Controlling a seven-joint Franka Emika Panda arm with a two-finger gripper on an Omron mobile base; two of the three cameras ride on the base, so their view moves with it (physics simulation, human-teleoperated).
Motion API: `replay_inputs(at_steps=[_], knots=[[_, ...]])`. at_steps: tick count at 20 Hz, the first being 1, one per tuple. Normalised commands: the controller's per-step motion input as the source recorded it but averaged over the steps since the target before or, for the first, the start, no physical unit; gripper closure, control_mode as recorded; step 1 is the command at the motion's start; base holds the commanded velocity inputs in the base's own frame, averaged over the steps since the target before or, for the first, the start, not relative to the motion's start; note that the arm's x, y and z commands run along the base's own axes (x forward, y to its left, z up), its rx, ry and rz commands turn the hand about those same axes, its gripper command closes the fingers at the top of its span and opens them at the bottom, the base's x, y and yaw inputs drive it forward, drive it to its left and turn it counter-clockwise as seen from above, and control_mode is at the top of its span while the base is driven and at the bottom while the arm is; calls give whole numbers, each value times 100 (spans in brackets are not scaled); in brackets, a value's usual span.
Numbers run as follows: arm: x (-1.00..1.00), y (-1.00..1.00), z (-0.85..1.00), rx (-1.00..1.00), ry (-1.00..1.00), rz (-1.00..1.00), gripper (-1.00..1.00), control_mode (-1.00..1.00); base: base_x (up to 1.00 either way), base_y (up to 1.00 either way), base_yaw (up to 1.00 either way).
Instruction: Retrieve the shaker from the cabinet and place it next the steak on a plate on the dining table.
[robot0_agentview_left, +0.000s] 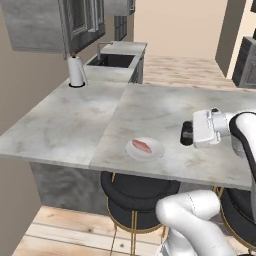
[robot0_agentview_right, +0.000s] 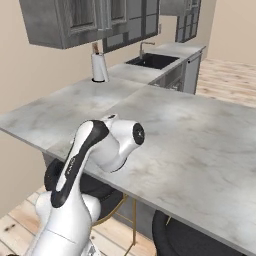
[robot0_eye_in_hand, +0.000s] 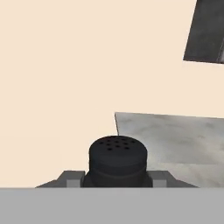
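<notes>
My gripper (robot0_agentview_left: 187, 134) is shut on the small black shaker (robot0_agentview_left: 186, 135), just right of the white plate (robot0_agentview_left: 156, 151) and low over the dining table (robot0_agentview_left: 75, 120). The pinkish steak (robot0_agentview_left: 141, 146) lies on that plate near the table's front edge. In the hand view the shaker's perforated top (robot0_eye_in_hand: 118, 153) sits between my two fingers, with the gripper (robot0_eye_in_hand: 117, 179) closed around its body. Whether the shaker touches the table I cannot tell. The grey wall cabinet (robot0_agentview_left: 75, 22) hangs at the back left. In the right base view my arm hides the plate.
A white paper-towel roll (robot0_agentview_left: 76, 71) stands at the table's back left corner, with a sink (robot0_agentview_left: 112, 61) beyond it. Round black stools (robot0_agentview_left: 135, 192) sit under the table's front edge. Open marble stretches left of the plate.
</notes>
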Motion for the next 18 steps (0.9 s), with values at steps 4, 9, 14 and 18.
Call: replay_inputs(at_steps=[4, 9, 14, 18], knots=[[44, -42, -23, 1, 1, 25, 100, -100, 0, 0, 0], [19, -27, -22, 3, 5, 10, 100, -100, 0, 0, 0], [3, -14, -27, 3, 8, 0, 100, -100, 0, 0, 0], [2, 0, -34, 3, 3, 0, 100, -100, 0, 0, 0]])
